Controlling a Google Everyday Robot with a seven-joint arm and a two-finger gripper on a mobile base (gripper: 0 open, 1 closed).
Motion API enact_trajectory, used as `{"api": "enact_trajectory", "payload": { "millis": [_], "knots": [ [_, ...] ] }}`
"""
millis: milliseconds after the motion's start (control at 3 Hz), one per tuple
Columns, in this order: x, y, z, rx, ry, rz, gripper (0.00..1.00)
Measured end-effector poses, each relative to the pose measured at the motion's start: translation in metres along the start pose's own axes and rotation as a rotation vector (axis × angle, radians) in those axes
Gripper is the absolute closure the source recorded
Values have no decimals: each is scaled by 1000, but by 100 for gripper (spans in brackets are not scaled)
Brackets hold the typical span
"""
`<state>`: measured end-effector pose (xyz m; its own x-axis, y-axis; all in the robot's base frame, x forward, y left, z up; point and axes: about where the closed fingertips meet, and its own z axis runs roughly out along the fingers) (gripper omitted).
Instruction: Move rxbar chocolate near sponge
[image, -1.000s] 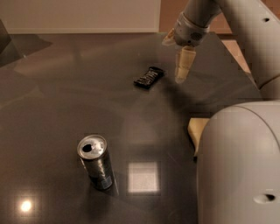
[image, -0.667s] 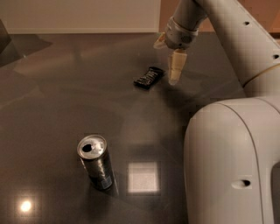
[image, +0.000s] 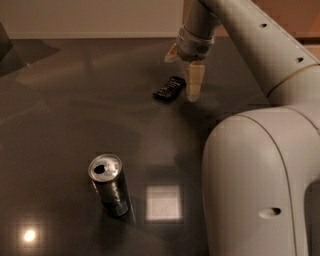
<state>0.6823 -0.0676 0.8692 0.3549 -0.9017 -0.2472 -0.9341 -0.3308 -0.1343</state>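
The rxbar chocolate (image: 169, 88), a small flat black glossy bar, lies on the dark table (image: 75, 100) at the back middle. My gripper (image: 181, 76) hangs just above and to the right of the bar. It is open and holds nothing. One pale finger (image: 194, 82) points down beside the bar's right end, and the other (image: 171, 53) sits behind the bar. The sponge is hidden behind my arm.
A dark can (image: 109, 184) with a silver top stands upright at the front left. My large white arm (image: 260, 180) fills the right side of the view. The table's far edge meets a pale wall (image: 90, 20) at the back.
My gripper has moved left, closer to the bar. My arm has swung across the right side and now covers the sponge that showed one second ago.
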Motion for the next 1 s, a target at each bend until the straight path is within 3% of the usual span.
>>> {"api": "enact_trajectory", "payload": {
  "millis": [1000],
  "knots": [
    [-16,28,33,-145,107,-255,0]
  ]
}}
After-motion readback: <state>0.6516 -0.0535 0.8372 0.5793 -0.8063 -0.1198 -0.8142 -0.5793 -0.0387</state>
